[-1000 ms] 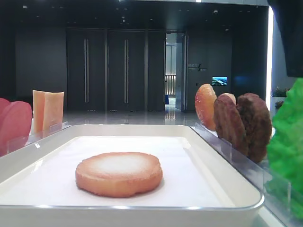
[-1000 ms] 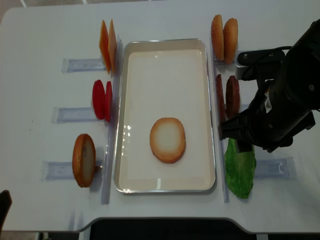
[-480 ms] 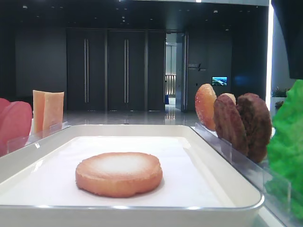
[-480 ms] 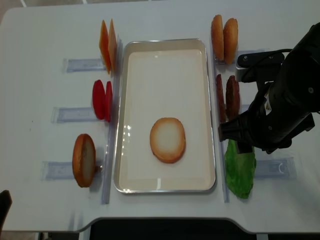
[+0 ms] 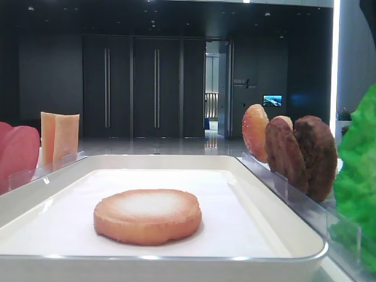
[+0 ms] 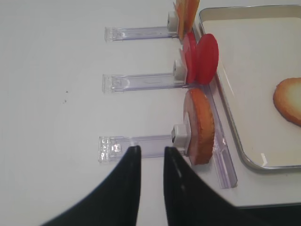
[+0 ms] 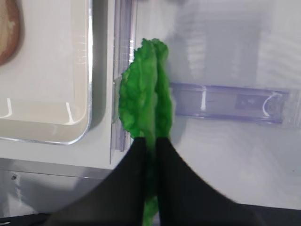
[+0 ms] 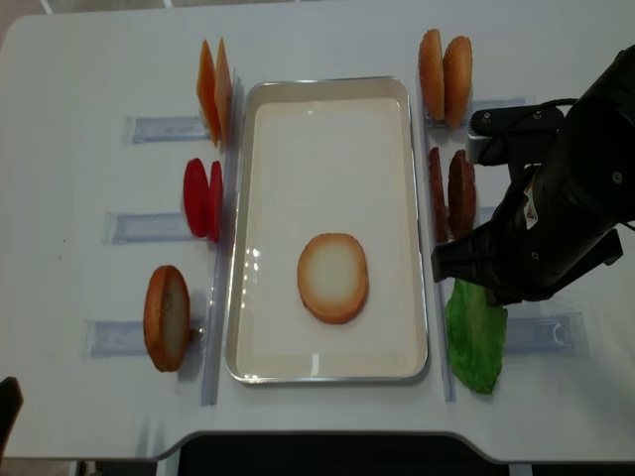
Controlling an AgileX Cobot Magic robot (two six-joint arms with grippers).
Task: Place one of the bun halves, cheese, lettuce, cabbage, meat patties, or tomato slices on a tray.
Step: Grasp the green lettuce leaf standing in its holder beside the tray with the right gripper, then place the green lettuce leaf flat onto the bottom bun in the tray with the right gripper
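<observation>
Partly hidden: lettuce [image 7: 146, 106] stem end between right tool [image 7: 150, 146] fingers.

The leaf [image 7: 146, 106] pinched between the black fingers [image 7: 134, 186] of the right pincer [image 7: 150, 143] is bright, even green, and the holder rail [image 7: 225, 102] beside it is clear with a lilac tint. Left of that pincer the tray [image 8: 260, 248] is glossy white, holding a golden-tan bun [image 8: 332, 278] with a paler face. Behind the pincer stand dark brown grainy patties [image 8: 451, 191]; across the tray are pinkish-red slices [image 8: 203, 198] and pale-orange squares [image 8: 213, 89].
</observation>
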